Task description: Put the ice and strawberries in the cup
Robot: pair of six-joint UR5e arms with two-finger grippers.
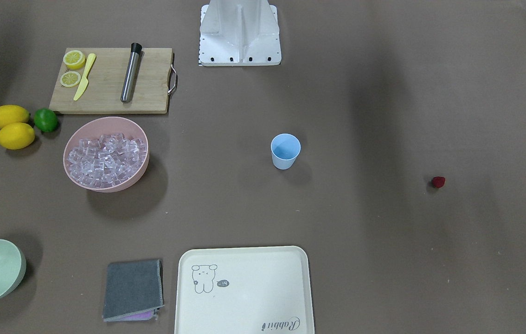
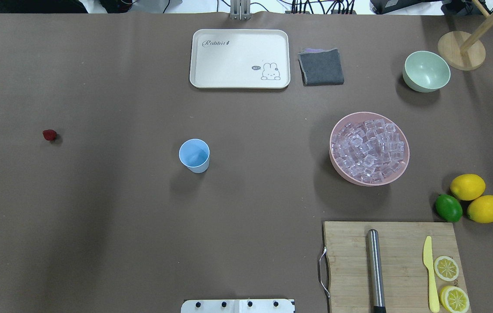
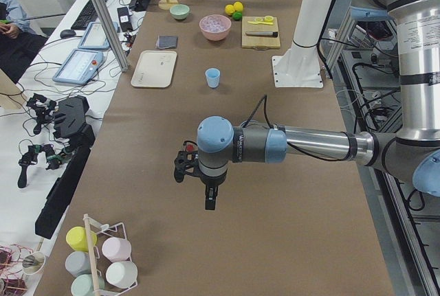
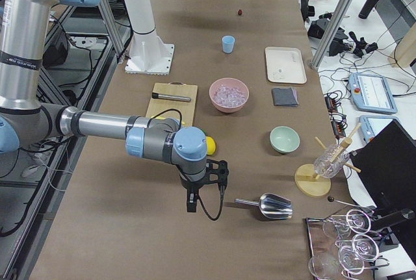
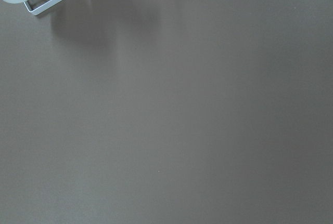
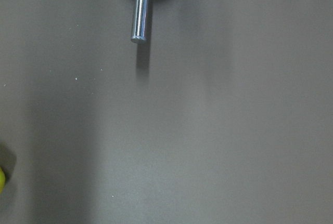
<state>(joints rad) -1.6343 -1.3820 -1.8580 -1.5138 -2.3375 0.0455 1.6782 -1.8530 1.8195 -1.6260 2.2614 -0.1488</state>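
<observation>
The light blue cup (image 1: 285, 151) stands upright and empty near the table's middle (image 2: 194, 155). The ice (image 1: 105, 160) is a pile of clear cubes in the pink bowl (image 1: 119, 187). The dark red strawberry (image 1: 438, 182) (image 2: 49, 134) lies alone on the table, far from the cup. My left gripper (image 3: 199, 176) hovers over bare table at the end on my left. My right gripper (image 4: 207, 182) hovers at the end on my right, near a metal scoop (image 4: 270, 205). Both show only in the side views, so I cannot tell whether they are open or shut.
A cutting board (image 2: 398, 243) holds lemon slices, a yellow knife and a metal rod. Two lemons (image 2: 477, 200) and a lime (image 2: 448, 208) lie beside it. A pale green bowl (image 2: 427, 71), a grey cloth (image 2: 321, 67) and a cream tray (image 2: 240, 58) sit along the far edge.
</observation>
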